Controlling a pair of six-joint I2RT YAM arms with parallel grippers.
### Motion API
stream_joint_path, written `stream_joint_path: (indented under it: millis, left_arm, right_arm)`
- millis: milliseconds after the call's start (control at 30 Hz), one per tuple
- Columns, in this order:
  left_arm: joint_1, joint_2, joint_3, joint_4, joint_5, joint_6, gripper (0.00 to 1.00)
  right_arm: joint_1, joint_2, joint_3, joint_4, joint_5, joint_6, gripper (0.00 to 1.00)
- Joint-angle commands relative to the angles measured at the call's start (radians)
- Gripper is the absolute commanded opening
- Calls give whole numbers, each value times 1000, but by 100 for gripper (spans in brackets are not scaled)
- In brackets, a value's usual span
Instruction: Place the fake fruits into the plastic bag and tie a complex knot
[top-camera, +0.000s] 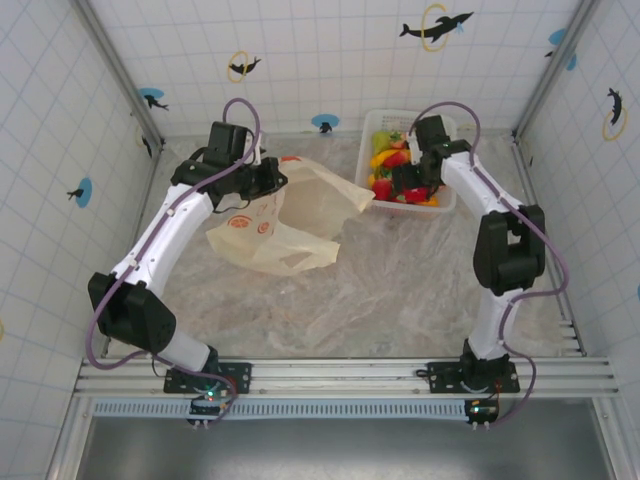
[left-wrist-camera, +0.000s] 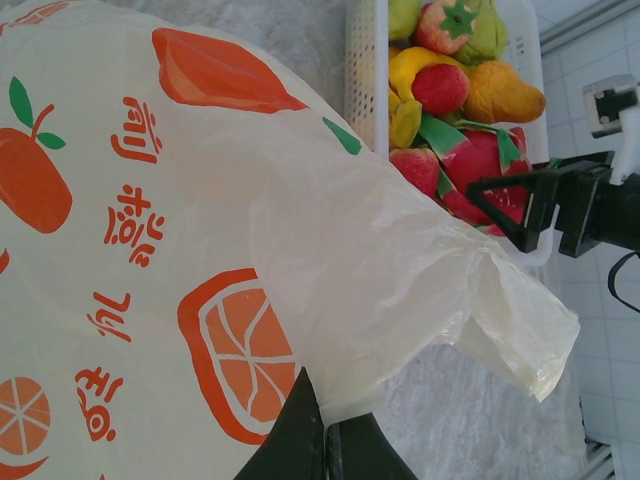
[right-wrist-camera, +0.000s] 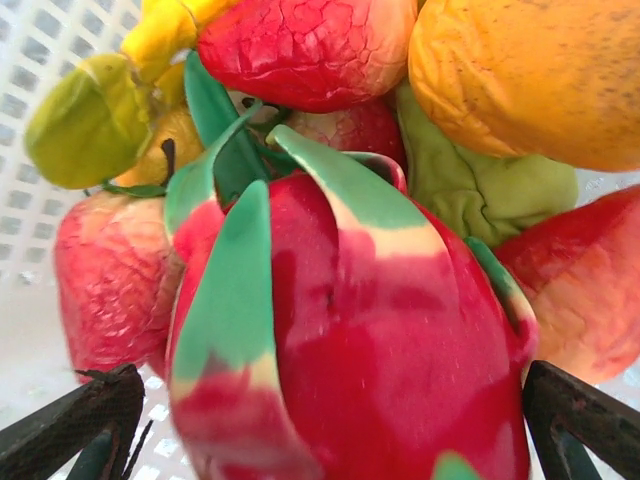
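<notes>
- The left pincer (top-camera: 262, 182) is a little left of the middle of the worktop (top-camera: 400, 290). In the left wrist view its fingers (left-wrist-camera: 322, 425) sit close together with a fold of film nipped between them, so it appears to be closed on the plastic bag (top-camera: 285, 225).
- The plastic bag (left-wrist-camera: 150, 250) hangs from the left pincer between the two arms. It is spread open, and I can make out no fruit inside it. One loose flap (left-wrist-camera: 515, 325) reaches toward the basket and ends just beside it. The mouth is gaping.
- The white basket (top-camera: 373, 118) stands to the right of the bag, with the fake fruits (top-camera: 390, 160) heaped inside it: red, yellow, orange and green.
- The right pincer (top-camera: 410, 187) is down in the basket with its jaws spread wide. In its own camera one dark finger shows low on each side of a red fruit with green scales (right-wrist-camera: 340, 330). Neither finger seems to be pressing on it, so this pincer holds nothing.
- The fruit lies straight ahead of the right pincer (right-wrist-camera: 330, 385), between its fingers. Its long axis seems to point roughly along the line of approach, so the jaws would close across its narrower girth.
- The right arm is plainly the nearer one to the fruit. Once the fruit is gripped, it would have to travel left to the bag.
</notes>
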Motion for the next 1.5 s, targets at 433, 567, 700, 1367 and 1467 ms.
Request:
stream_joint_path:
  millis: [433,567,700,1367,1467]
  left_arm:
    - [8,11,34,-18,-8,4,0]
    - [8,9,35,-23,-10,9,0]
    - [8,4,30,-23,-14,11,0]
    - [7,-12,26,-35,-26,22,0]
    - [8,-13,29,-37,-24,22,0]
  right_arm:
    - [73,198,172,-277,110,-111,100]
    - [87,196,228,-284,191,-127,100]
    - [124,203,298,-317,302,-161,100]
    - [118,348,365,-390,287,-173,100]
    - [114,355,365,-397,304,-165,100]
